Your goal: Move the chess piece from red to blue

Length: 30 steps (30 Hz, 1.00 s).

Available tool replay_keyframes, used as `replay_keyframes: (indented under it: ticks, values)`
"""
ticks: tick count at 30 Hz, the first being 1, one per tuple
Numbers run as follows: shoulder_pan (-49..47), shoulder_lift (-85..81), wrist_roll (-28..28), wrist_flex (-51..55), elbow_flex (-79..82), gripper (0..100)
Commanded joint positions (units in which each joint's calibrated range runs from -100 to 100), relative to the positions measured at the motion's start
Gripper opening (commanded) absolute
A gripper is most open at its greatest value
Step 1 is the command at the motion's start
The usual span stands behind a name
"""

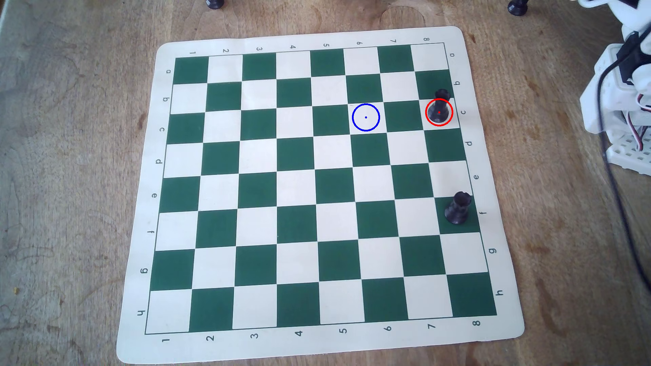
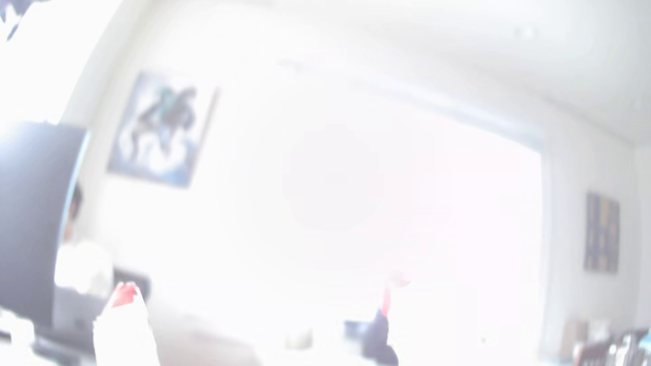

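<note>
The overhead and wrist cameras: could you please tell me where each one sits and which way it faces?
Overhead view: sits above the table, looking down on the chessboard, with the chess piece in the red circle, the blue circle and a rook; the white arm shows at the right edge.
Wrist view: rides on the arm, facing out into a blurred, overexposed room; red-tipped shapes at the bottom edge may be the gripper.
Shared: nothing recognisable; the board is absent from the wrist view.

Looks like a lived-in home: a worn wooden desk (image 1: 70, 176) carrying a roll-up chess mat (image 1: 317, 352), and framed pictures (image 2: 162, 130) on pale walls, blurred in the wrist view.
</note>
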Motion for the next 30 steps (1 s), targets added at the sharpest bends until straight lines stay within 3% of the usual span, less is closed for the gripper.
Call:
replay_keyframes:
  ticks: [1,6,11,19,23,30]
  values:
    - [2.2,2.6,-1.0,44.6,-30.8,37]
    - [5.9,13.6,-3.4,68.4,-47.3,35]
    - [5.3,20.0,-4.1,80.1,-47.9,31]
    - [6.7,33.4,-6.3,91.9,-57.0,28]
    - [6.9,40.7,-5.3,97.5,-57.2,18]
    - [8.1,54.9,-4.3,92.4,-54.3,22]
